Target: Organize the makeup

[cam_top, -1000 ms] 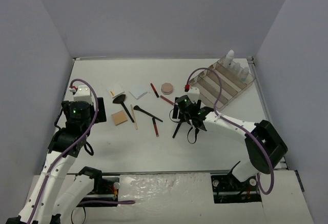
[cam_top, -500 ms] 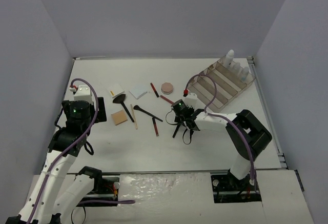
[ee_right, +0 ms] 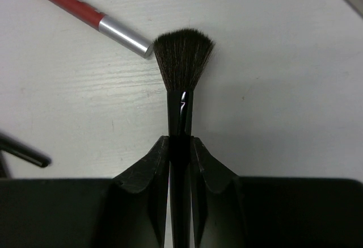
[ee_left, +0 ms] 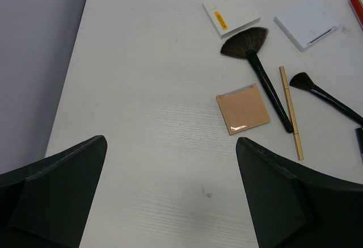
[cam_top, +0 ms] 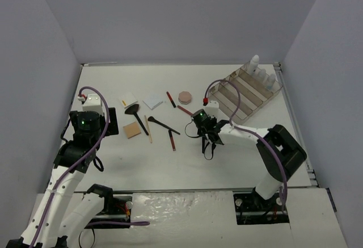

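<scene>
My right gripper is shut on the handle of a black brush just right of the table's middle, the bristles fanning out past the fingertips over the white surface. From above, this gripper points toward the far edge. A red pencil lies beside the bristles. My left gripper stands open over bare table at the left, nothing between its fingers. Ahead of it lie a tan pad, a fan brush, a wooden pencil, a white pad and a pale-blue pad.
The clear divided tray sits at the back right with white-capped bottles in its far end. A pink compact, red pencils and an angled brush lie mid-table. Grey walls close in three sides.
The right gripper's jaws have closed onto the brush handle, and the right arm has shifted a little. The left arm has not moved.
</scene>
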